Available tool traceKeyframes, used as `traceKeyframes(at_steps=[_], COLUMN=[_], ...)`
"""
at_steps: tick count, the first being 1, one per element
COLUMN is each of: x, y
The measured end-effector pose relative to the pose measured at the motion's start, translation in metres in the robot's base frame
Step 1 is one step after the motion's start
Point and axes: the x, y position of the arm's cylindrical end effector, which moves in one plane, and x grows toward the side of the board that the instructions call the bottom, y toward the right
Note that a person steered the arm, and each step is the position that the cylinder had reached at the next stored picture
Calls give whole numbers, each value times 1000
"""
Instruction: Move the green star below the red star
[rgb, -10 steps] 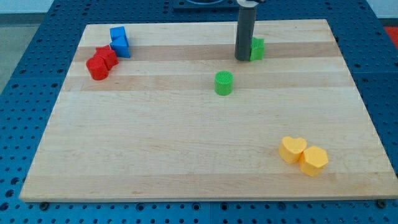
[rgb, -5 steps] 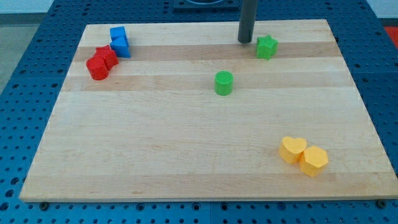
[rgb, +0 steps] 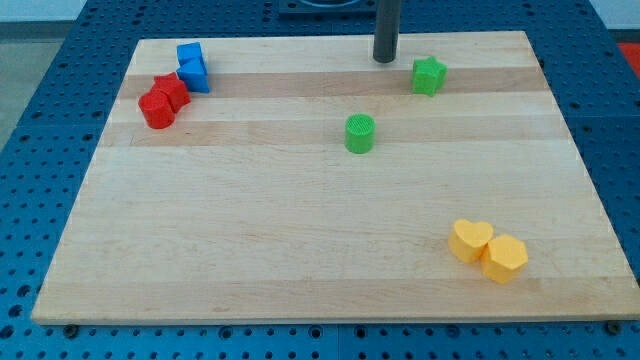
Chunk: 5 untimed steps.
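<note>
Green star (rgb: 429, 75) apart from my tip (rgb: 385, 60); green cylinder (rgb: 360, 133) between it and red star (rgb: 170, 90).

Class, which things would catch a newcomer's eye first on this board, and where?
The dark rod at the view's top, my tip just left of the green star. A red and blue cluster, red star included, sits top left; two yellow blocks sit bottom right.

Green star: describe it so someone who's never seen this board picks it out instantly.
Start at the wooden board and go to its top edge, right of centre, where my tip rests. The green star sits just to the view's right of my tip, apart from it. The only other green piece, the green cylinder, is round and nearer the board's middle.
</note>
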Motion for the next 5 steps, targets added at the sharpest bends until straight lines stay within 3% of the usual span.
traceKeyframes(at_steps=[2, 3, 5], x=[16, 21, 44], y=[135, 60, 118])
